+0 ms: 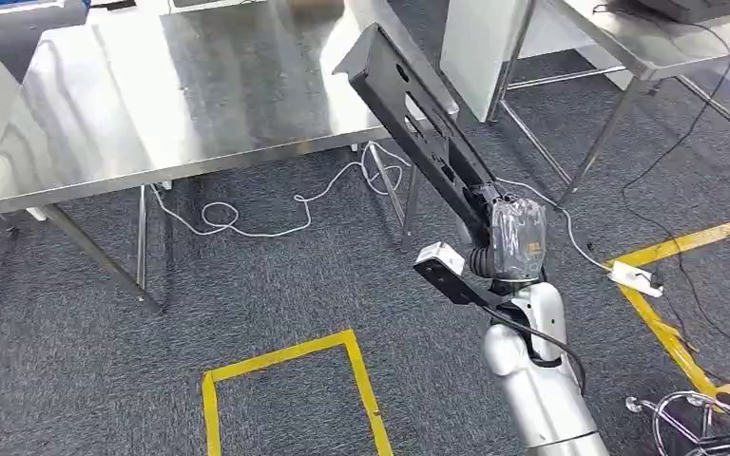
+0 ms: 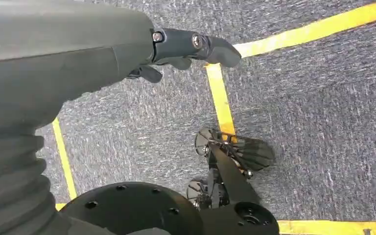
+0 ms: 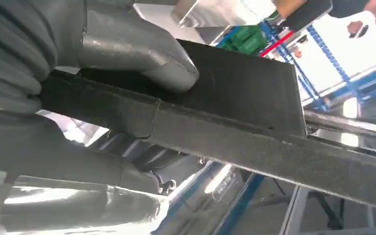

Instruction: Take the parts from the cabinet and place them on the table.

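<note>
The right hand [image 1: 509, 249] grips a long, flat black part [image 1: 416, 116] with holes, angled up over the steel table's [image 1: 152, 104] near right corner. The left hand [image 2: 176, 49] hangs empty, fingers loosely curled.

Right hand's fingers [image 3: 142, 61] partly hidden behind the black part [image 3: 235, 105]; part's far end in view.

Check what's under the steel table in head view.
Under the steel table: grey carpet, a looped white cable. The black part in the right hand covers the floor near its corner.
</note>
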{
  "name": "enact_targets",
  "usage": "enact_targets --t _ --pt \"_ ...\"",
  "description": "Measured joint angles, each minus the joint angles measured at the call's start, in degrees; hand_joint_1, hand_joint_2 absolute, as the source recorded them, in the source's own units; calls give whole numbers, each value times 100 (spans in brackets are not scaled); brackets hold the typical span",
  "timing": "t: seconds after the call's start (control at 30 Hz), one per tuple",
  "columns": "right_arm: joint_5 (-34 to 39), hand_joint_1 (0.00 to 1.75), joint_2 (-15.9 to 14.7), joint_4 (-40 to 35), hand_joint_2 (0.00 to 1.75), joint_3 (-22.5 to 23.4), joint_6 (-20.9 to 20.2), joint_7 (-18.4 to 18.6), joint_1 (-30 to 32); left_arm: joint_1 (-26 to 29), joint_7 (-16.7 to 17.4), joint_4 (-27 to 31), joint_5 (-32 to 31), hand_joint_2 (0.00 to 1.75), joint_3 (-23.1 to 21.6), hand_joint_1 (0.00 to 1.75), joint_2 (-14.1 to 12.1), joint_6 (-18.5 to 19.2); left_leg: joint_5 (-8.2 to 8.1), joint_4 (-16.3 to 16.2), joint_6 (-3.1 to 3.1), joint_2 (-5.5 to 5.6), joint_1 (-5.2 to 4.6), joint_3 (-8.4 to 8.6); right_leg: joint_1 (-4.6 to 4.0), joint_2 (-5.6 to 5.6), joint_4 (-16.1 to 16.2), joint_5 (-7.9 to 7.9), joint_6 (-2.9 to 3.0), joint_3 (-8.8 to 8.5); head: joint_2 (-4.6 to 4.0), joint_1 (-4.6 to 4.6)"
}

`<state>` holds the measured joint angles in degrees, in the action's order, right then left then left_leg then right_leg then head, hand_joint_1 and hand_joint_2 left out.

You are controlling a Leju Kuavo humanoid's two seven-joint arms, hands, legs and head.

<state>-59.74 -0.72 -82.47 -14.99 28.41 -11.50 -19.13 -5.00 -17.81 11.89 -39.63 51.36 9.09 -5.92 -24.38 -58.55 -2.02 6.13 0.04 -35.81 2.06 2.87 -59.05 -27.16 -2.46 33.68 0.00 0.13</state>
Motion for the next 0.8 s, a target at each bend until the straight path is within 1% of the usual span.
enact_targets --t 0.03,0.07,0.1,0.13,0.17,0.2,0.23,0.27,0.3,0.33,0.37,0.4,0.43,0.47,0.5,0.53,0.57,0.6,0.63,0.67,0.7,0.73,0.77,0.8 --pt "-13 175 0 -20 175 2 -22 15 42 7 -7 0 -4 175 0 0 0 11 -6 8 16 35 8 -5 -28 -34 -4 -18 48 -8 0 -28" --pt "-35 175 -7 -33 175 0 -44 35 64 20 -7 0 -7 175 2 0 0 17 -7 13 48 75 39 -12 -49 -75 -7 -22 95 -11 0 -13" --pt "-70 175 -13 -61 175 4 -67 70 81 35 -5 0 -7 175 2 0 0 24 -13 -1 67 112 59 -32 -10 -122 8 -9 142 -28 0 -26" --pt "-98 175 -13 -105 175 13 -81 94 93 39 -2 0 -9 175 2 0 -15 24 -59 -70 86 -29 59 -38 0 -166 17 -6 171 -50 0 -13" --pt "-118 175 -15 -153 175 24 -87 103 116 36 -2 0 -9 175 2 0 -13 24 -200 -286 126 -314 34 -131 -6 -203 17 -22 216 -72 0 -77" --pt "-151 175 -20 -190 175 37 -96 107 141 24 -2 0 -9 175 2 0 -13 28 -407 -657 156 -460 55 -306 -27 -248 16 -38 240 -90 0 -107" --pt "-171 175 -26 -212 175 53 -105 127 162 16 -2 0 -9 175 2 0 -13 28 -585 -1059 174 -527 73 -512 -42 -302 15 -55 265 -106 0 -98" --pt "-190 175 -37 -225 175 70 -120 140 188 5 -2 0 -9 175 2 0 -13 31 -779 -1547 186 -558 77 -778 -61 -376 13 -75 289 -118 0 -105" --pt "-201 175 -39 -229 175 83 -129 144 207 4 0 0 -9 175 4 0 -13 31 -820 -1781 189 -569 77 -924 -72 -431 12 -88 305 -127 0 -105" --pt "-203 175 -39 -234 175 90 -138 144 223 4 -2 0 -9 175 4 0 -13 39 -746 -1787 182 -572 76 -959 -79 -474 12 -99 316 -139 0 -105" --pt "-210 175 -39 -251 175 94 -153 144 231 3 0 0 -9 175 7 0 -15 39 -506 -1499 151 -580 74 -846 -90 -526 12 -131 314 -166 0 -107" --pt "-219 175 -39 -262 175 96 -155 146 230 4 0 0 -9 175 7 0 -17 41 -260 -1083 107 -608 60 -635 -106 -572 13 -154 307 -201 0 -107" --pt "-256 175 -39 -286 175 101 -155 157 228 3 -2 0 -9 175 11 0 -17 42 -5 -530 41 -683 39 -348 -121 -621 16 -192 295 -253 0 -107" --pt "-341 175 -39 -306 175 114 -142 192 228 -3 -2 2 -9 175 18 0 -24 41 61 -137 -52 -946 -28 -136 -121 -658 24 -218 292 -290 0 -103" --pt "-437 175 -44 -315 175 133 -116 212 226 -26 -2 0 -15 175 26 0 -31 46 6 -113 -78 -1062 -97 -105 -198 -713 23 -244 248 -293 0 -87" --pt "-490 175 -48 -321 175 146 -103 243 233 -49 -4 2 -20 175 26 0 -24 46 1 -114 -90 -984 -107 -119 -169 -746 30 -257 226 -294 0 -107" --pt "-533 175 -48 -323 175 146 -92 249 238 -50 -4 0 -22 175 26 0 -20 46 -6 -108 -94 -935 -119 -128 -173 -810 36 -278 194 -312 0 -94" --pt "-566 175 -48 -330 175 146 -63 249 241 -50 -4 0 -24 175 31 0 -15 46 -11 -96 -107 -873 -133 -131 -172 -873 69 -278 184 -336 0 -105" --pt "-581 175 -48 -367 175 149 -24 245 245 -51 -4 0 -26 175 31 0 -11 46 19 -9 -131 -813 -115 -54 -216 -910 105 -302 149 -367 0 -100" --pt "-570 175 -57 -400 175 164 11 240 255 -45 -7 0 -33 175 31 0 15 46 57 73 -140 -781 -55 -1 -179 -706 -31 -359 140 -322 0 -89" --pt "-518 175 -59 -424 175 197 85 221 261 -53 -4 0 -33 175 33 0 15 46 63 89 -176 -745 -28 15 -180 -494 -324 -495 168 -171 0 -92" --pt "-459 175 -59 -435 175 214 120 208 272 -76 -7 2 -33 175 33 0 17 44 56 90 -189 -687 -25 20 -165 -383 -761 -661 197 67 0 -52" --pt "-435 175 -70 -435 175 241 125 208 297 -94 -7 2 -33 175 33 0 20 44 49 90 -195 -632 -26 22 -148 -341 -1195 -804 205 324 0 -52" --pt "-413 175 -81 -435 175 256 125 201 335 -103 -7 2 -33 175 33 0 26 44 41 88 -199 -576 -26 22 -138 -327 -1551 -893 188 547 0 -50"
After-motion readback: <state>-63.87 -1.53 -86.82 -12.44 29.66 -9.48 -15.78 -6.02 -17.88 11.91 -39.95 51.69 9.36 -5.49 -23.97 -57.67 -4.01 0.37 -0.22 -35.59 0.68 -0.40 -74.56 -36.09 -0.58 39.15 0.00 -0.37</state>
